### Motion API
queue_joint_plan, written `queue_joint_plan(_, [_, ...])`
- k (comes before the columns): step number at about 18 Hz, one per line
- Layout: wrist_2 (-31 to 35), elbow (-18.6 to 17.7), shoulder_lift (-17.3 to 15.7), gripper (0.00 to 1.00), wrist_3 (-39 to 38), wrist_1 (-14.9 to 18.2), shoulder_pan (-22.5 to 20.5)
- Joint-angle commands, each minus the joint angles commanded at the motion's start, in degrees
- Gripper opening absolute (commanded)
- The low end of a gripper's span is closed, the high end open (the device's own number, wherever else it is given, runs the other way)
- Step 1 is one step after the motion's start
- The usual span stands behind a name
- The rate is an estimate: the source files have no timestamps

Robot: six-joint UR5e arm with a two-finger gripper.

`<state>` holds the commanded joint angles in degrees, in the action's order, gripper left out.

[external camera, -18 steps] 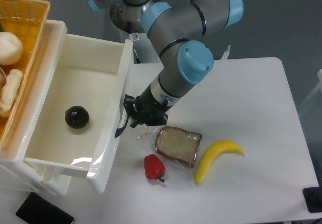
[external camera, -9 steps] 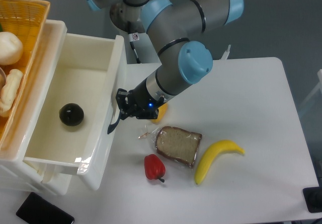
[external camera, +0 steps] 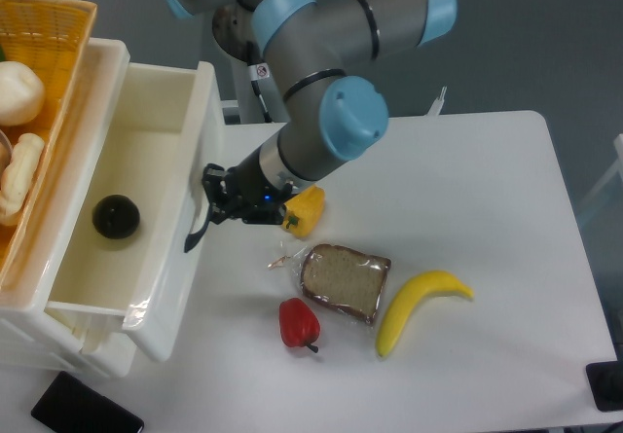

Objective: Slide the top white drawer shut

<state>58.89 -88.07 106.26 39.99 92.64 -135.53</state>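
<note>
- The top white drawer [external camera: 136, 170] sits at 9 o'clock in frame, pulled out part way from its cabinet, front panel facing 3 o'clock; not shut yet.
- The gripper [external camera: 216, 209] is right up against the drawer front; we cannot tell how far the fingers are parted or whether they grip the panel or only press on it.
- We judge the drawer rigid, glossy moulded plastic, thin-walled and light for its bulk; it should run on its slides with a flat push toward 9 o'clock.
- Best contact: mid front panel, so it does not rack sideways; the gloss is slippery, so a glancing push could skid off.
- Inside, a dark round ball-like object [external camera: 116, 216] lies loose on the drawer floor; likely to roll when the drawer moves.
- Orange wicker basket [external camera: 34, 73] at 10 o'clock on top, woven, with pale lumpy items in it.
- On the matte white table [external camera: 487, 209]: a yellow bell pepper [external camera: 305, 209] just beside the gripper at its 3 o'clock, a bread slice in clear wrap [external camera: 344, 280], a red pepper [external camera: 299, 323], shiny, and a banana [external camera: 419, 306], smooth and curved.
- A black flat phone-like slab [external camera: 86, 409] lies at 7 o'clock.
</note>
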Motion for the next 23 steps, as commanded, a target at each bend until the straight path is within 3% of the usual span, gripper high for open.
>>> queue_joint_plan(9, [-0.1,0.0,0.0,0.0,-3.3,-0.3,5.6])
queue_joint_plan(20, [-0.2,0.0,0.4,0.0,-3.9,-0.8,7.3])
queue_joint_plan(21, [-0.2,0.0,0.4,0.04,-3.7,-1.4,7.0])
queue_joint_plan(22, [-0.1,0.1,0.4,0.21,-3.6,-2.5,6.6])
queue_joint_plan(23, [-0.1,0.3,0.4,0.28,-3.6,-3.9,6.1])
